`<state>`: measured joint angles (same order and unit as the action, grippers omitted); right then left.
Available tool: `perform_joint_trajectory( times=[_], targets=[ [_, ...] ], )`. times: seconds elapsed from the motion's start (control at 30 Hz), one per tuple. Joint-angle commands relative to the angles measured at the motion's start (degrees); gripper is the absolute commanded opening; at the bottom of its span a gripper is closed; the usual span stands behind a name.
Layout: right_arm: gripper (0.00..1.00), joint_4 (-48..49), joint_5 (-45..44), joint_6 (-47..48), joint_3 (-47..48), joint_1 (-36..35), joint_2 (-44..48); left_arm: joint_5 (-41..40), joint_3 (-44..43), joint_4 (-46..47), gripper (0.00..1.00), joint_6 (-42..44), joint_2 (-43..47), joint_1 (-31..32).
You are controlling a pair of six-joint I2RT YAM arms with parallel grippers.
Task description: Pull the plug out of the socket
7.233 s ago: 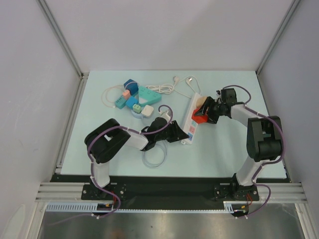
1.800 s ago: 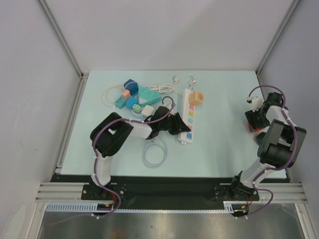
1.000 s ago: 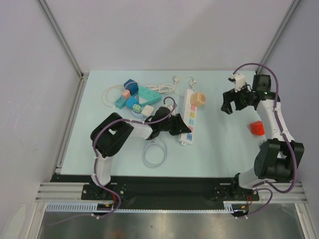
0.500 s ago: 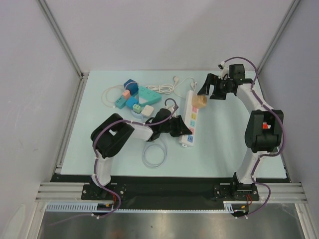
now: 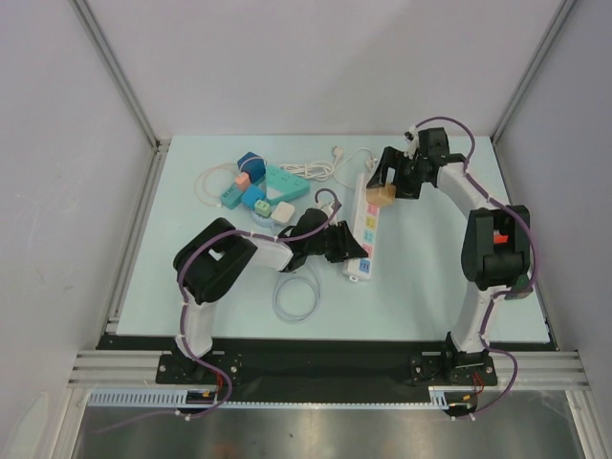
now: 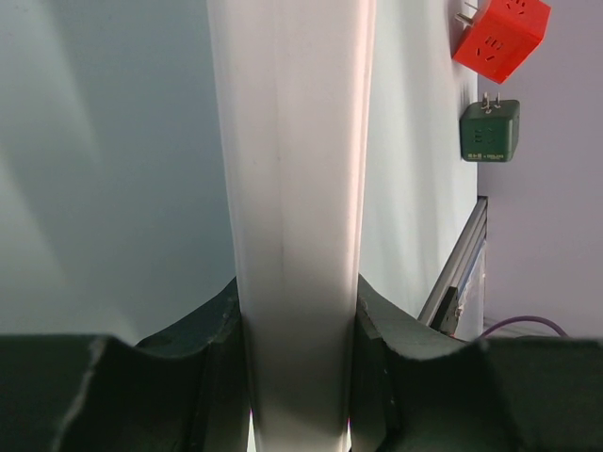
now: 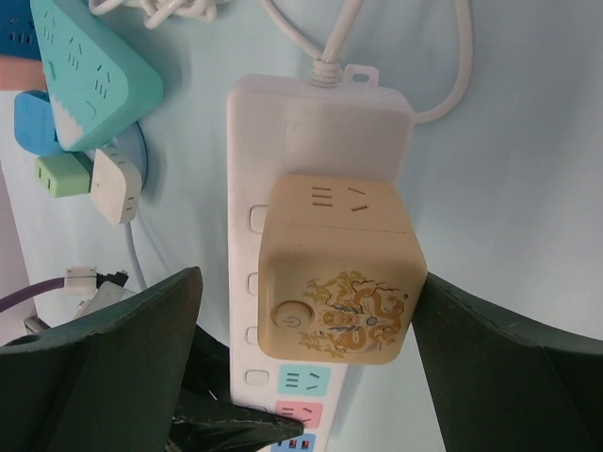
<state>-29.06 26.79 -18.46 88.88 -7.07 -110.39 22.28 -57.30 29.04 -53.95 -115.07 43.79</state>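
The step in hand looks like the grasp on the beige cube plug [image 7: 334, 268], which sits seated in a socket near the far, cord end of the white power strip [image 5: 364, 222]. The right hand [image 5: 390, 177] hovers over it with its fingers spread wide, one on either side of the cube, and it holds nothing. The left hand [image 6: 297, 311] is clamped across the strip's near end, pinning it to the table [image 5: 430, 277]. Next, I judge, the right hand should lower, close on the cube's sides and pull straight away from the strip while the left braces. Well right of the strip lie a red cube adapter [image 6: 499, 36] and a green adapter [image 6: 489, 130]. To its left is a teal strip [image 7: 89, 80] with small plugs, and the white cord [image 7: 443, 85] loops past its far end. None blocks the pull, though the strip may lift with the plug.
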Motion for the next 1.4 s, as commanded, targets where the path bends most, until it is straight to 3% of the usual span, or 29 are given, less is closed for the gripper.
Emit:
perform_joint_trajectory(
  times=[0.0,0.1,0.2,0.3,0.33,0.43,0.53,0.63,0.67,0.77,0.83,0.93,1.07,1.17,1.37],
  targets=[
    [0.95,1.1,0.0,-2.0,0.2,-0.1,-1.8,1.3,-1.0,9.6,0.0,2.5,4.4,0.5],
    [0.91,1.5,1.9,-2.6,0.5,0.3,-2.9,1.2,-0.9,9.6,0.0,2.5,4.7,0.5],
    [0.82,1.9,3.6,-2.9,0.6,0.0,-3.6,1.4,-1.3,9.5,0.0,2.5,4.4,0.5],
    [0.66,2.1,4.5,-3.1,0.4,-0.1,-3.5,1.5,-1.9,9.4,0.0,2.3,3.8,0.5],
    [0.41,2.2,4.7,-3.1,0.4,-0.1,-3.4,1.5,-2.1,9.5,0.0,1.9,3.4,0.5],
    [0.0,1.8,4.8,-2.5,0.4,0.3,-2.7,0.0,-2.2,8.2,0.0,0.6,3.0,0.2],
    [0.0,-1.2,-1.0,0.8,1.2,0.1,-0.4,-4.1,-1.9,4.5,0.0,-1.5,2.5,-0.7],
    [0.0,0.0,-21.2,4.5,-1.1,-0.3,4.6,-7.5,-1.6,0.7,0.0,-1.6,2.3,-1.9],
    [0.0,1.4,-21.6,4.7,-2.4,0.7,6.1,-8.0,-1.5,0.0,0.0,-1.2,2.4,-2.0],
    [0.0,0.9,-7.6,3.1,-2.0,6.6,6.7,-8.7,-1.4,-2.0,0.0,0.7,3.0,-2.7],
    [0.0,0.1,8.9,3.4,-1.5,10.5,4.2,-8.4,-1.3,-2.1,0.0,1.7,3.4,-2.9],
    [0.0,0.0,21.0,5.5,-2.3,14.0,2.2,-8.7,-1.5,-3.1,0.0,2.9,3.9,-2.9],
    [0.0,-1.0,21.5,4.7,-3.0,14.6,2.6,-9.2,-1.9,-3.6,0.0,3.2,4.2,-2.9],
    [0.0,-1.0,17.4,3.7,-3.5,13.6,4.3,-9.5,-2.6,-3.9,0.0,3.3,4.1,-3.0],
    [0.0,-3.7,-10.8,2.1,-2.2,3.7,9.3,-9.9,-4.3,-6.0,0.0,5.2,4.1,-2.8]
  ],
)
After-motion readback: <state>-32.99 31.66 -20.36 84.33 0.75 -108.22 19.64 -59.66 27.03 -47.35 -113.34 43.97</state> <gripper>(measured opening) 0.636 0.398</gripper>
